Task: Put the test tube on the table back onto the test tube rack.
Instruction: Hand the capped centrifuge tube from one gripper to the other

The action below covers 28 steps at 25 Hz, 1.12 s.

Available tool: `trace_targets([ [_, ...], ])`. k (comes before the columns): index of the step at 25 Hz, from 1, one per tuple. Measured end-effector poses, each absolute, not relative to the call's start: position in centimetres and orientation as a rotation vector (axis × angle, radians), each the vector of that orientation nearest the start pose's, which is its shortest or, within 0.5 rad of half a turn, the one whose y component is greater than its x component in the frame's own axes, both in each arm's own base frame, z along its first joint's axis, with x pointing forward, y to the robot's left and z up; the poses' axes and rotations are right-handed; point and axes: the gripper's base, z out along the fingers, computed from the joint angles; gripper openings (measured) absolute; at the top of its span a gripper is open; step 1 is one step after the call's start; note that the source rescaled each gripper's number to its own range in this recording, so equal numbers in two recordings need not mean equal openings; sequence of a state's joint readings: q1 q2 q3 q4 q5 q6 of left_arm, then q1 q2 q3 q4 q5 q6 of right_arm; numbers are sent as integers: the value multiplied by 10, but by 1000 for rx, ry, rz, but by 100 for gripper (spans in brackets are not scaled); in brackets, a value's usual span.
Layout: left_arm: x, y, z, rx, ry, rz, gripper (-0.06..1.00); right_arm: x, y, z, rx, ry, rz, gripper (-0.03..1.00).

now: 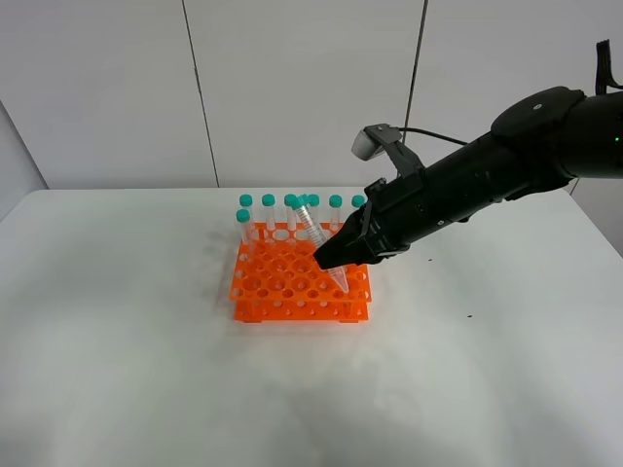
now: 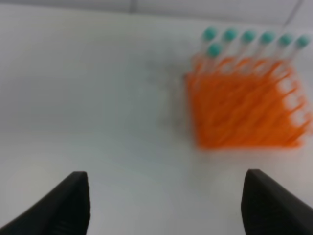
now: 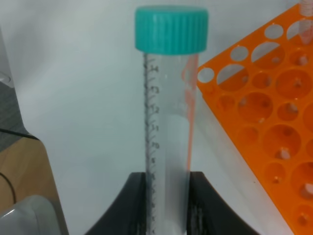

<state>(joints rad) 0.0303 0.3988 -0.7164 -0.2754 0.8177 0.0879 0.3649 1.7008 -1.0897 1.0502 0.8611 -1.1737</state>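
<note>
My right gripper is shut on the test tube and holds it tilted over the orange test tube rack, teal cap up and toward the back, pointed tip low over the holes near the rack's front right. I cannot tell if the tip is inside a hole. In the right wrist view the tube stands clamped between the black fingers, with the rack beside it. My left gripper is open and empty, well short of the blurred rack. The left arm is out of the exterior view.
Several other teal-capped tubes stand upright along the rack's back rows; they also show in the left wrist view. The rack sits on the white table. A grey wall stands behind the table.
</note>
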Motion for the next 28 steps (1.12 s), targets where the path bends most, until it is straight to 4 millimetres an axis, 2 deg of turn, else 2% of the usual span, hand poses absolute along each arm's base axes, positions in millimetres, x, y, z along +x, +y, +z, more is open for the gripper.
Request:
trace_targets([
  [3,106,-20,355,6,1951,-321,100,294,176,232,-1073,2252,945,3],
  [5,136,-23,350,20,1964,-371,100,293,176,232,-1074,2252,946,3],
  [7,168,-27,338,6,2007,-467,100,293,176,232,-1074,2252,946,3],
  [12,220,-40,310,9,2029,-705,100,293,176,232,-1075,2252,947,3],
  [18,255,-57,282,1,1993,-970,100,293,176,232,-1076,2253,948,3],
  [22,268,-83,267,87,2040,-1018,100,293,176,232,-1076,2253,948,3],
  [28,287,-122,266,194,2068,-1028,100,292,177,232,-1082,2253,956,3],
])
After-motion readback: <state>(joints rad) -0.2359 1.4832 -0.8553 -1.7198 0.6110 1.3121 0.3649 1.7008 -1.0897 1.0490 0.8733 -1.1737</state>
